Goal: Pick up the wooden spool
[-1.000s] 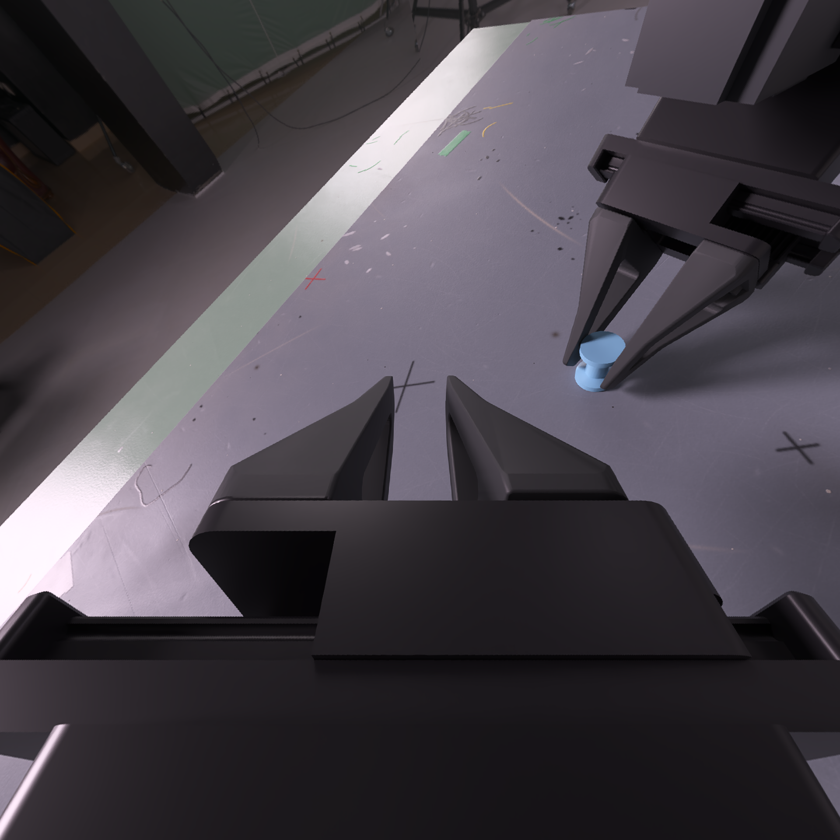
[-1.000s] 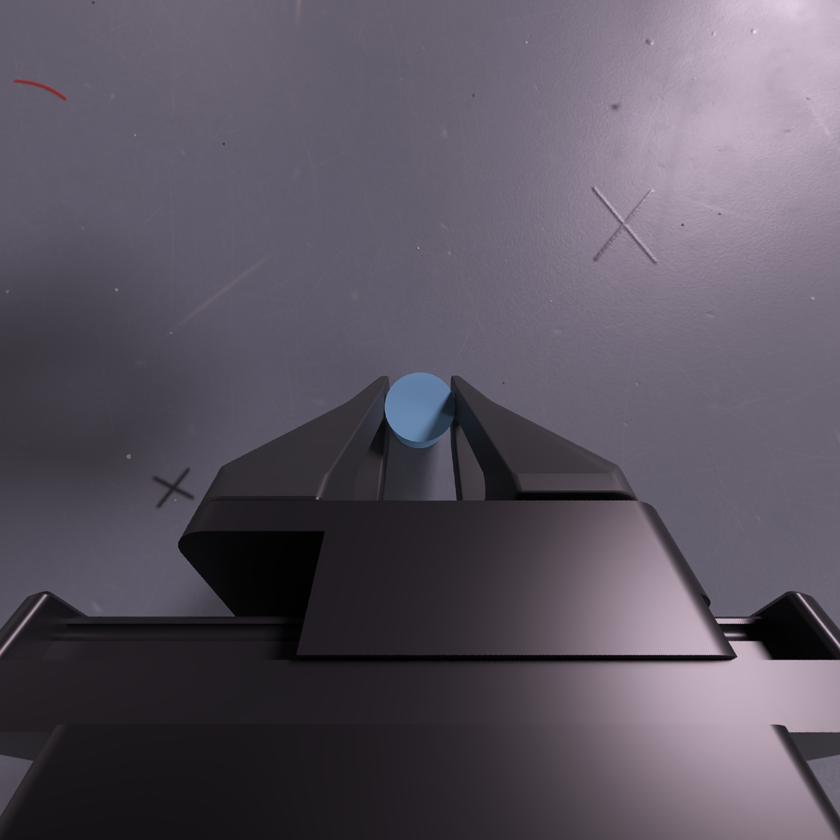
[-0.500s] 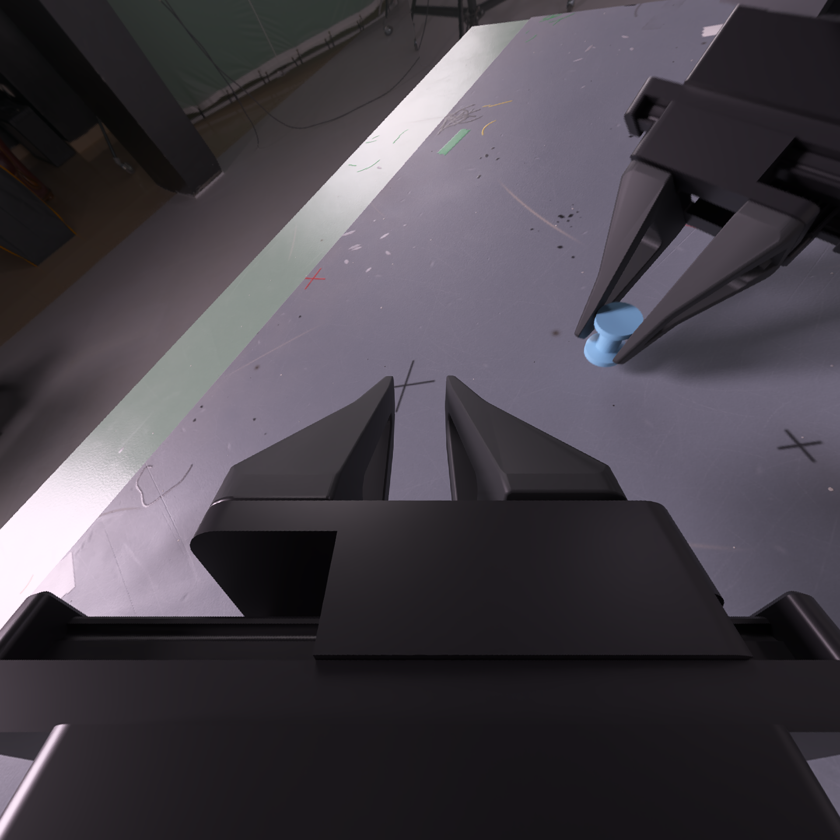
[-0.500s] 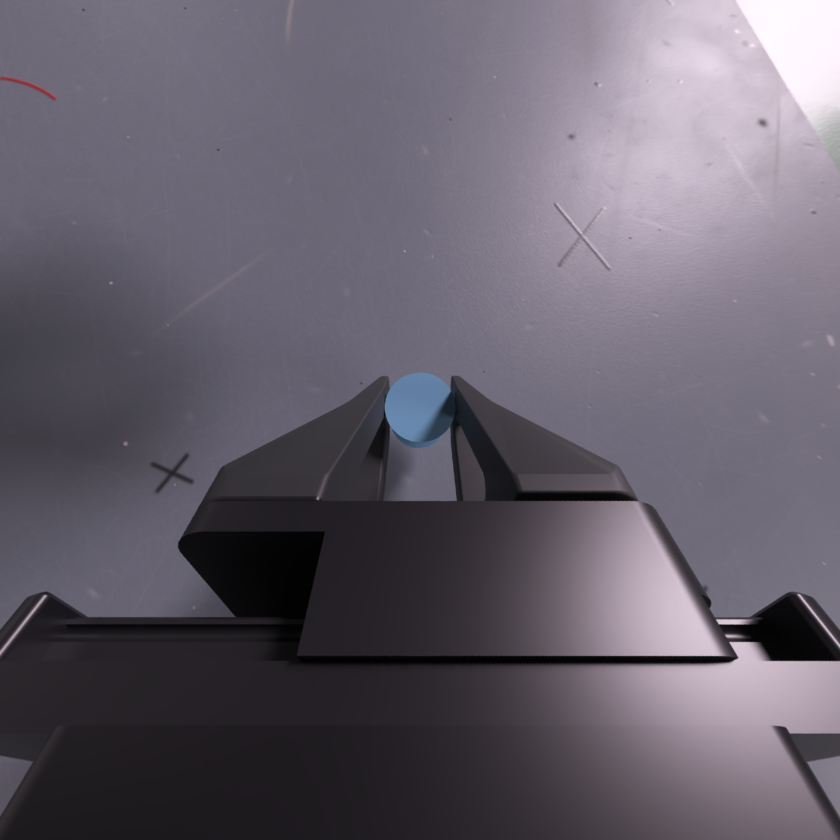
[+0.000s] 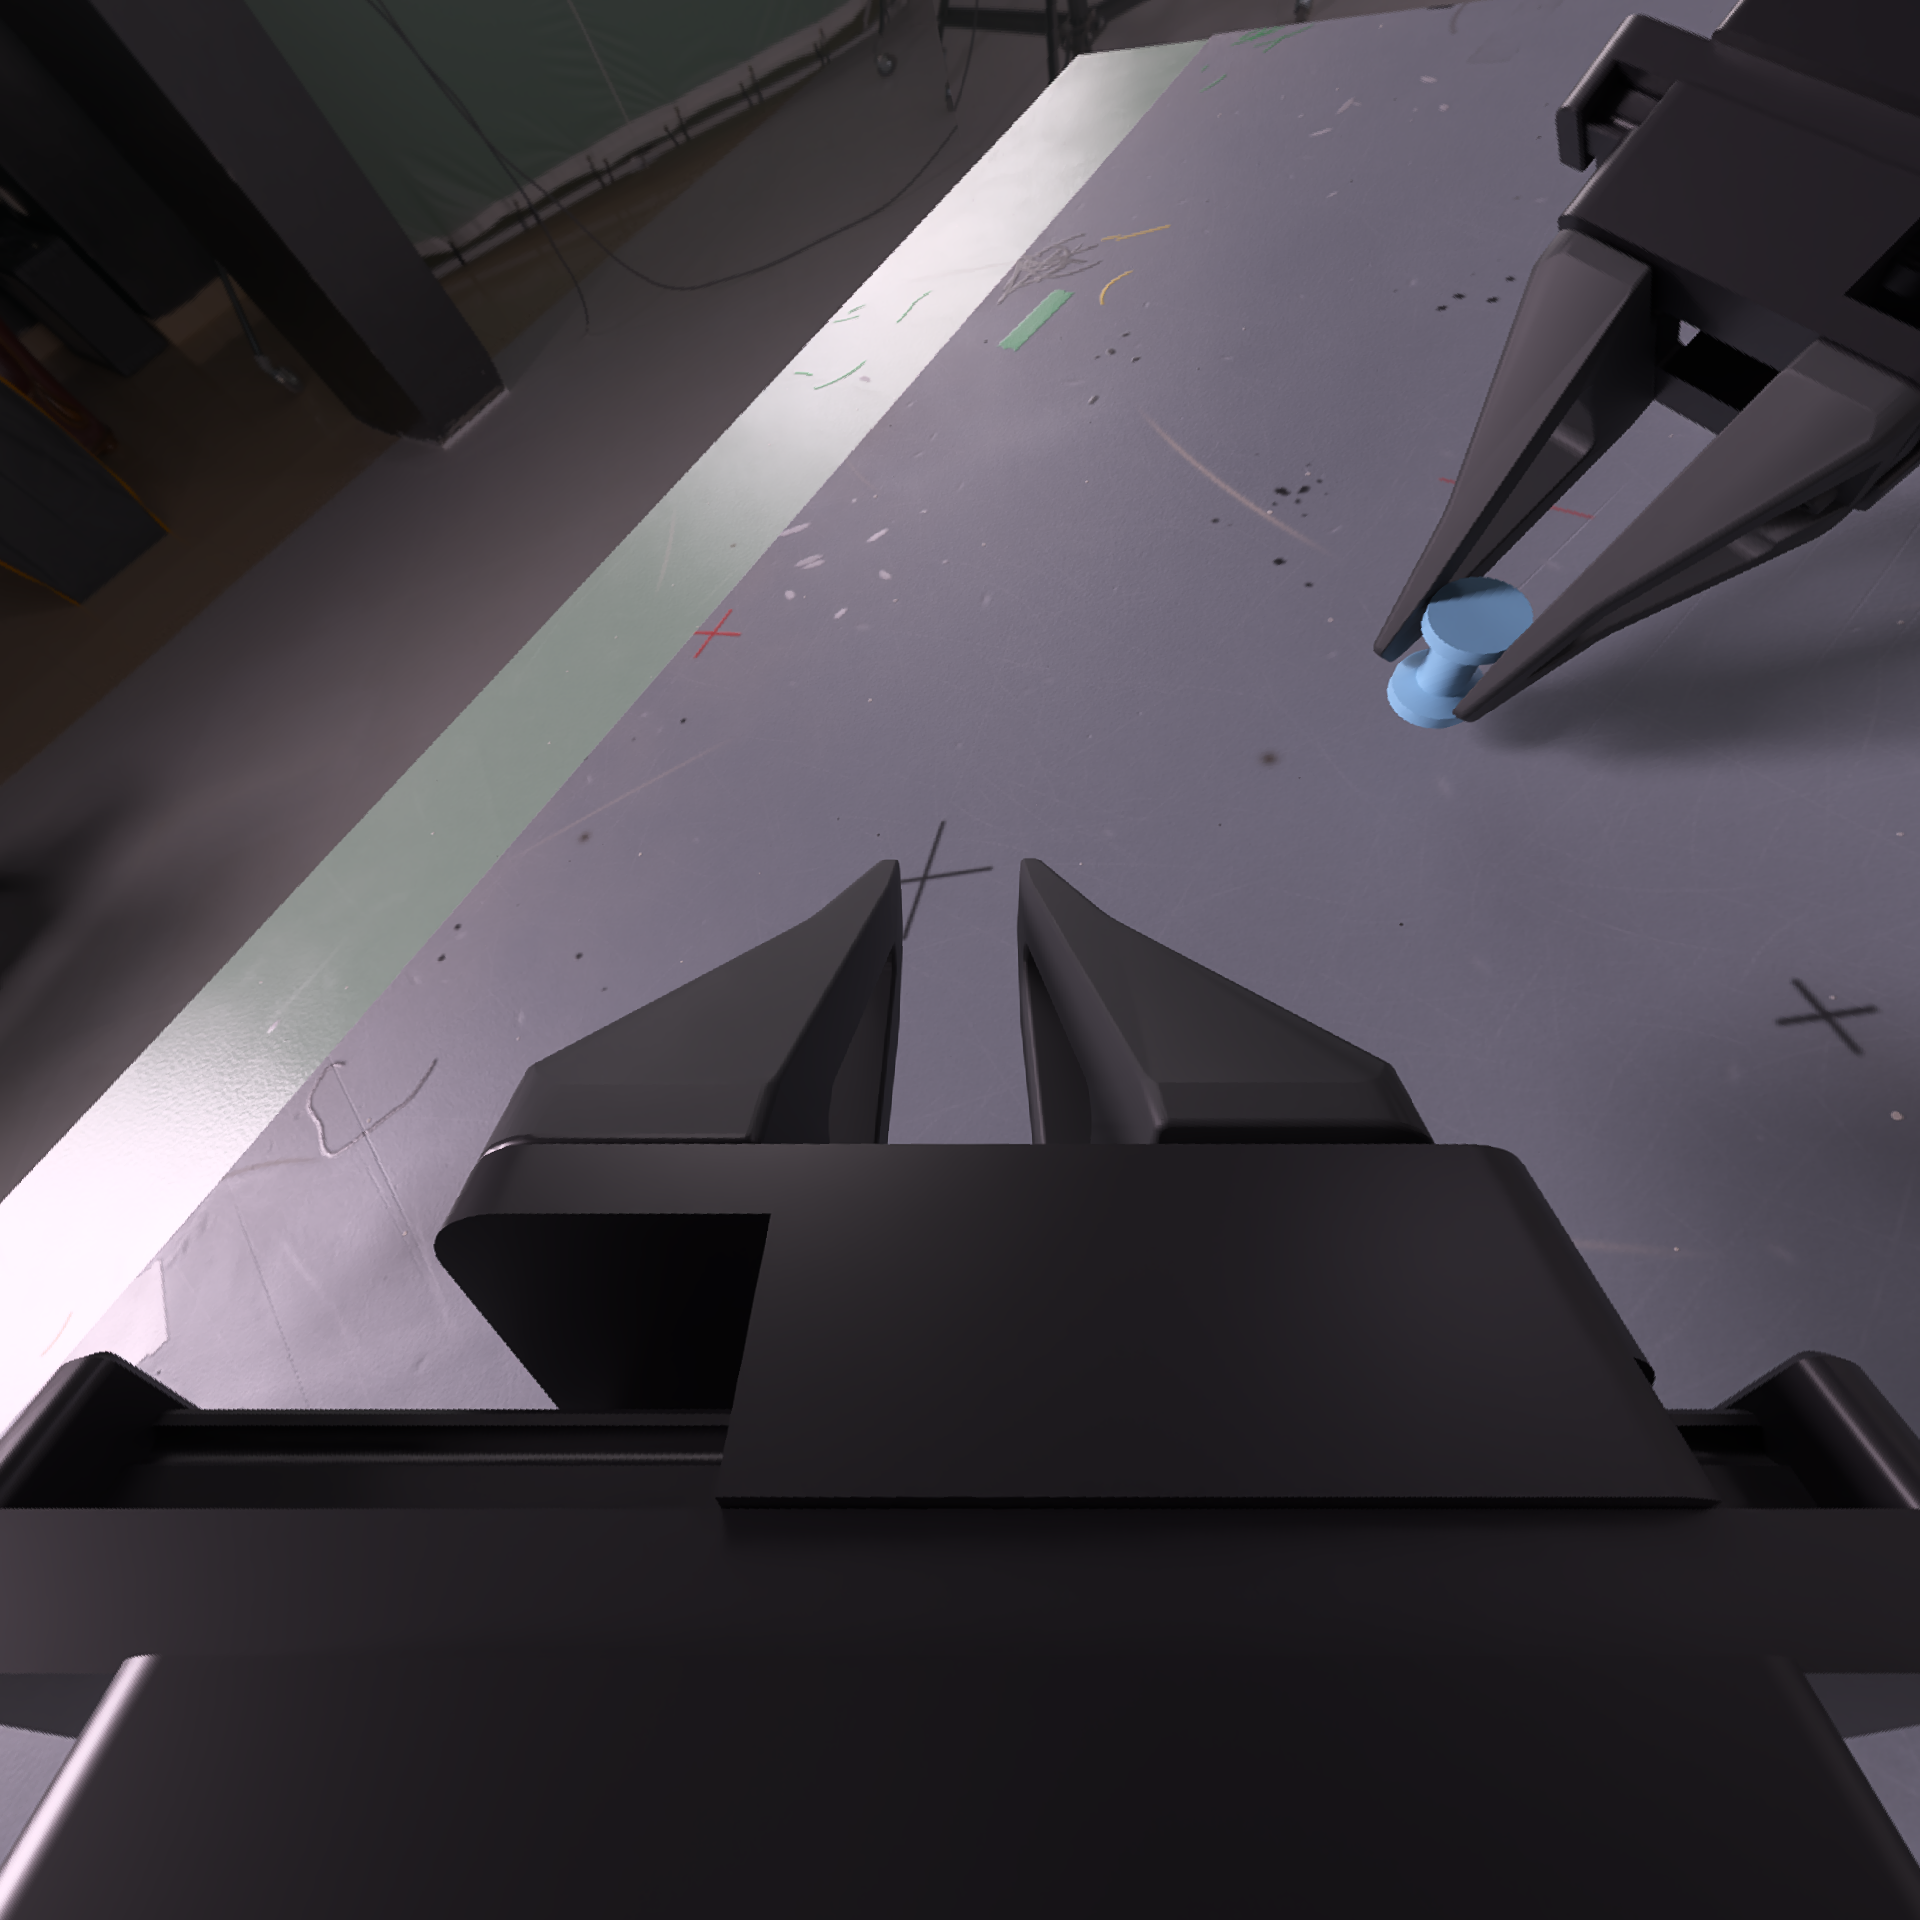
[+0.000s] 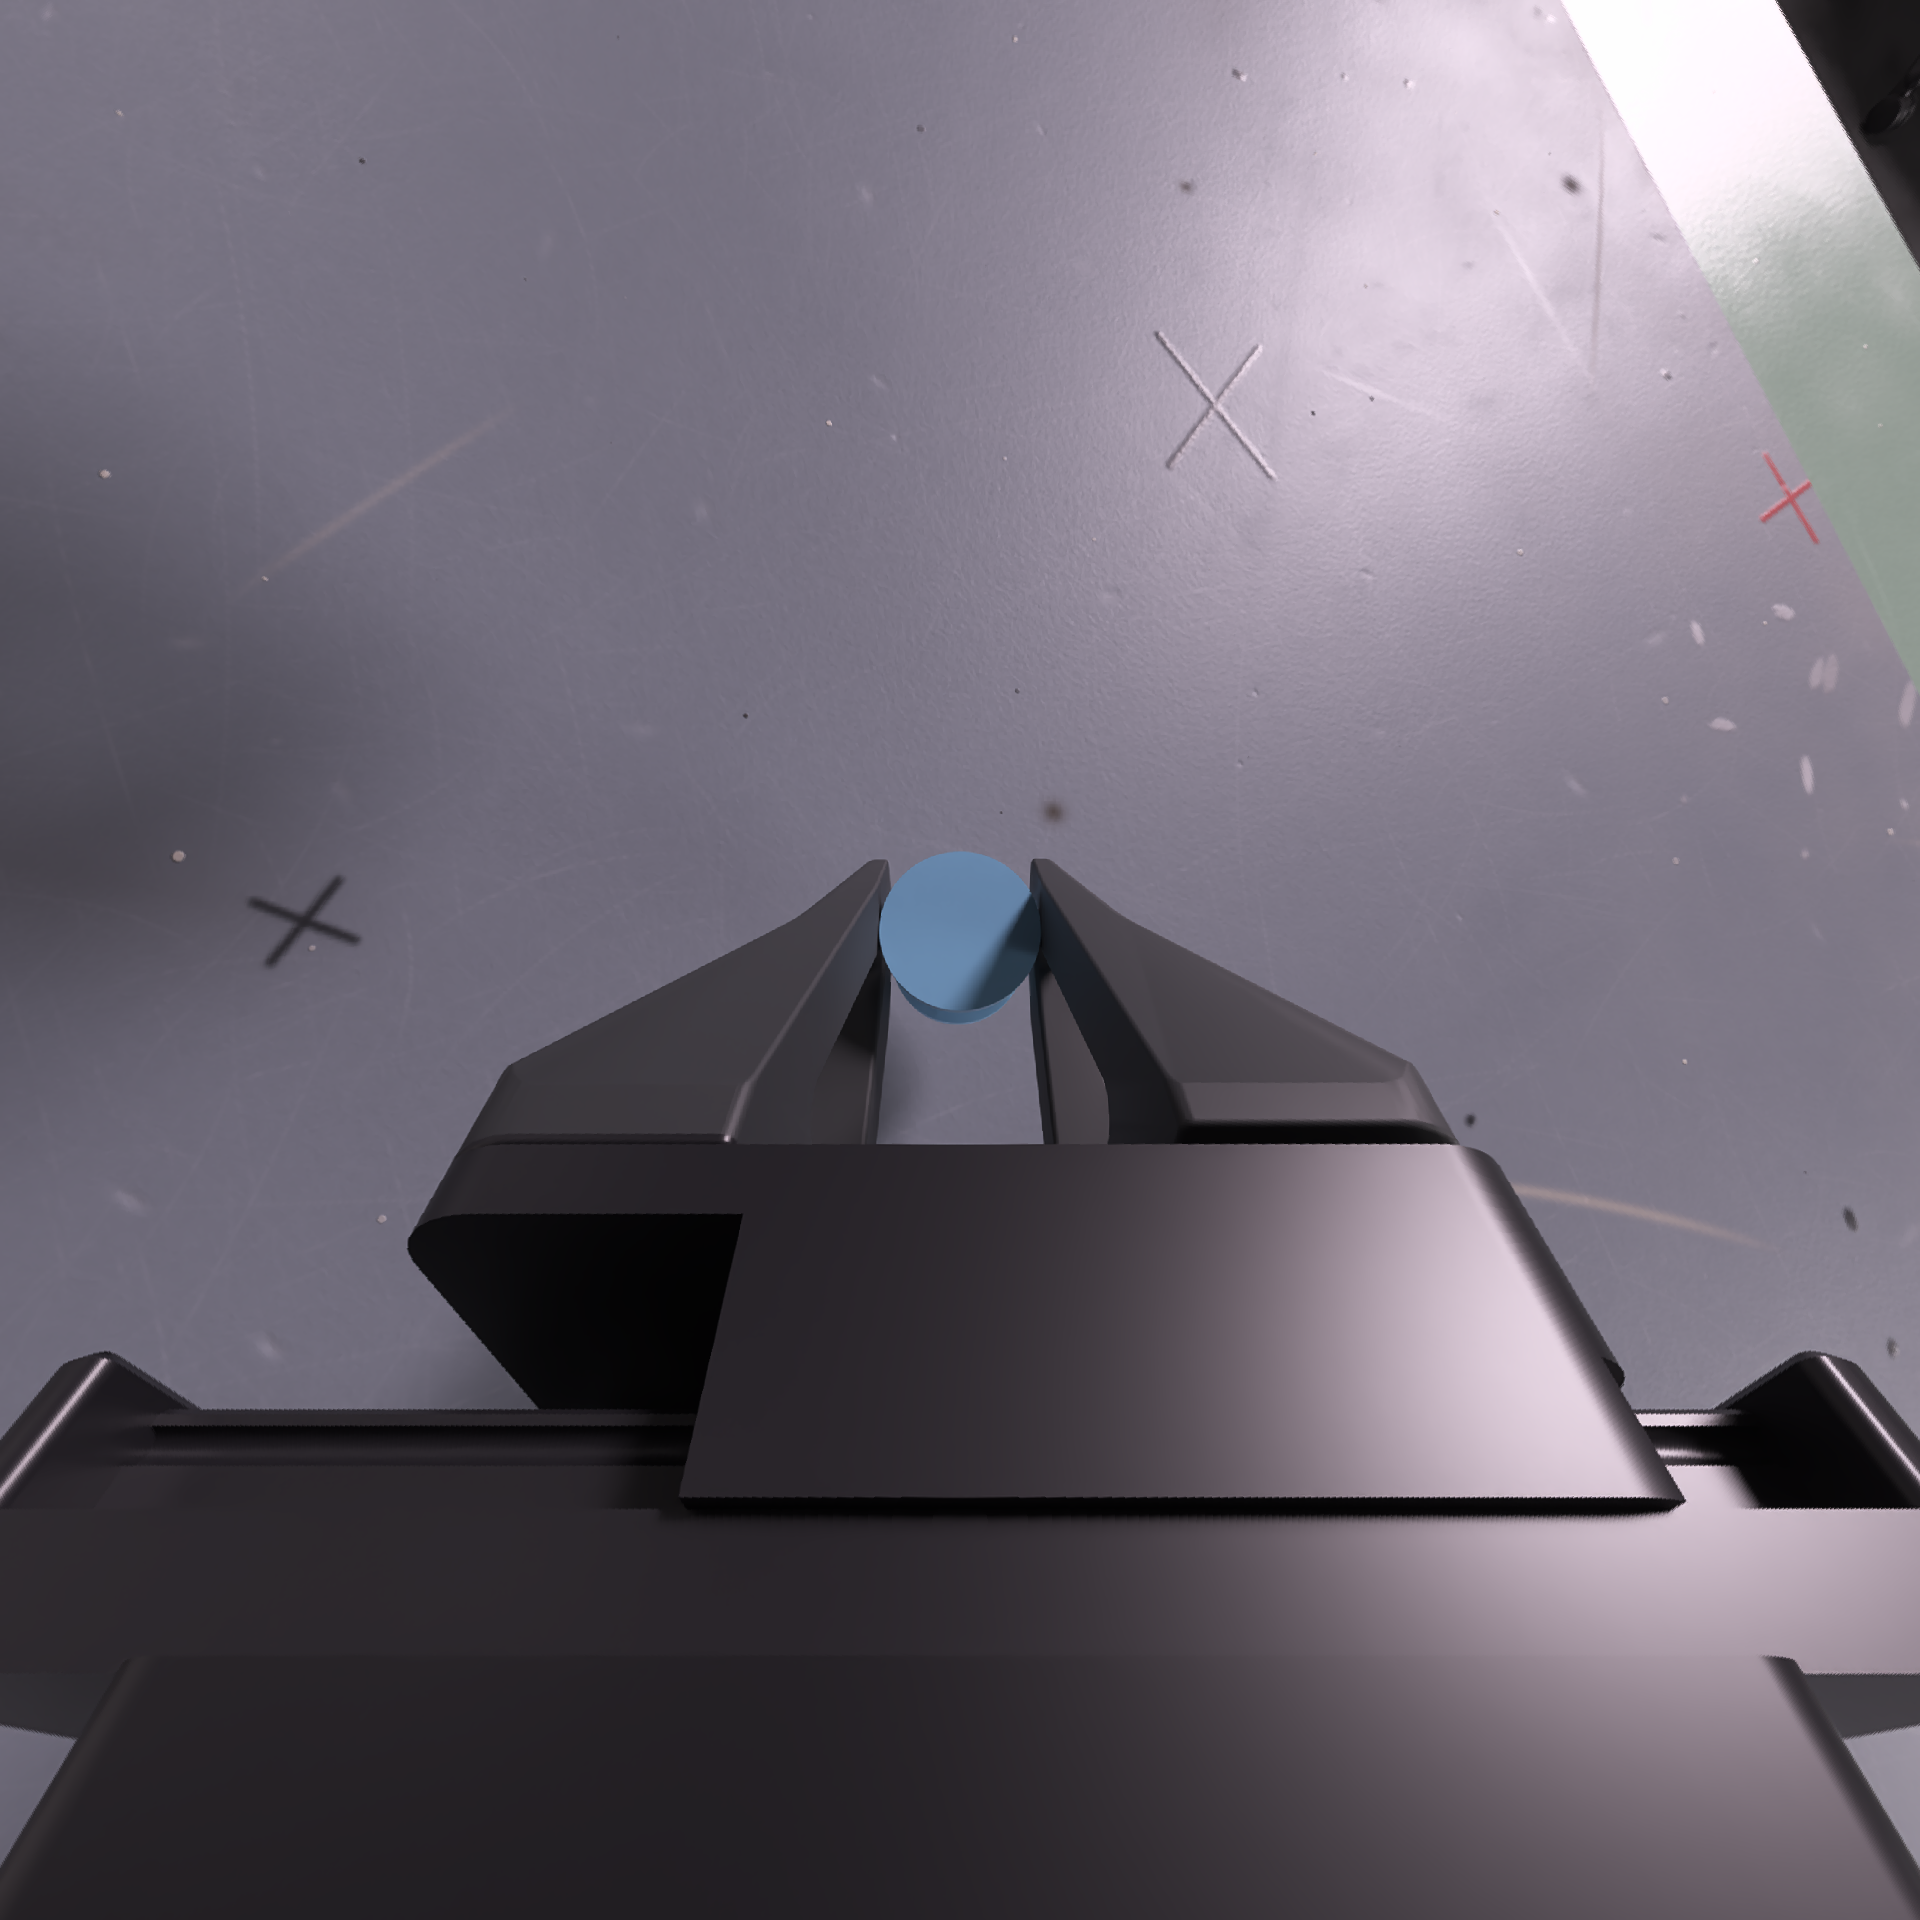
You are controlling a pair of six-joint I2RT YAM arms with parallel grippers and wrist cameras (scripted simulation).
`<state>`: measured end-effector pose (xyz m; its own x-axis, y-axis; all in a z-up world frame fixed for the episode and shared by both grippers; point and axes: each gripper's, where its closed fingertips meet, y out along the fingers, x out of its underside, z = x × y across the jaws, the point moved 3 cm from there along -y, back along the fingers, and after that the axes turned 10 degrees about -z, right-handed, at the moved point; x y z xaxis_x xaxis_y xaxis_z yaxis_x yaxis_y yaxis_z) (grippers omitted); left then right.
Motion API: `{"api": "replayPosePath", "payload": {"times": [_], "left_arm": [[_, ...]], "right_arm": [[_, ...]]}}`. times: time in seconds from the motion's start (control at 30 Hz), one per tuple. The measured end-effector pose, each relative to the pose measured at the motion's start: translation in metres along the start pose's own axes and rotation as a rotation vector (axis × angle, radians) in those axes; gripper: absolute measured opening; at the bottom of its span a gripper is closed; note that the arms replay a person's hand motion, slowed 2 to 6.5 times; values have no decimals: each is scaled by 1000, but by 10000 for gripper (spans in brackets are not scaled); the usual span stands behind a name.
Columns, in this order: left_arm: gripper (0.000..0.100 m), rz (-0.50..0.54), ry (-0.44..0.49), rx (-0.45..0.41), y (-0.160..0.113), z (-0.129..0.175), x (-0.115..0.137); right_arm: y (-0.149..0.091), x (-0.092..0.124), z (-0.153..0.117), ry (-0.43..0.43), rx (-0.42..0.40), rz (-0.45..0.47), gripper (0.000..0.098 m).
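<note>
The spool is a small light-blue piece with two round flanges and a thin shaft. In the left wrist view the spool [image 5: 1455, 665] hangs tilted between the fingertips of my right gripper [image 5: 1429, 681], a little above the grey table [image 5: 1143, 644], with a shadow under it. In the right wrist view my right gripper [image 6: 961, 873] is shut on the spool [image 6: 958, 935], whose round top flange fills the gap at the tips. My left gripper [image 5: 958, 868] is empty, with only a narrow gap between its fingers, low over the table, left of and nearer than the spool.
The table's pale left edge [image 5: 623, 665] runs diagonally, with dark floor and a black post [image 5: 312, 208] beyond it. Cross marks [image 5: 1827, 1013] and a green tape strip [image 5: 1034, 317] lie flat on the table. In the right wrist view the table edge [image 6: 1766, 208] is at the upper right.
My right gripper has risen with the spool, lifting it off the table and away from it. The left gripper has not moved.
</note>
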<state>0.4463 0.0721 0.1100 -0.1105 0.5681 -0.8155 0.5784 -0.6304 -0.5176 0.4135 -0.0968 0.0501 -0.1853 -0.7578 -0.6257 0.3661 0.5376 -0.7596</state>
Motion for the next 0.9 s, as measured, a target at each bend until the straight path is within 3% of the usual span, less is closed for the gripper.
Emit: {"api": "replayPosePath", "payload": {"times": [0.63, 0.9], "left_arm": [[184, -4, -2, 0, 0, -1, 1], [181, -5, -2, 0, 0, -1, 2]], "right_arm": [[-1, 0, 2, -45, 39, 2, 221], [-5, -5, -1, -121, 90, 32, 222]]}}
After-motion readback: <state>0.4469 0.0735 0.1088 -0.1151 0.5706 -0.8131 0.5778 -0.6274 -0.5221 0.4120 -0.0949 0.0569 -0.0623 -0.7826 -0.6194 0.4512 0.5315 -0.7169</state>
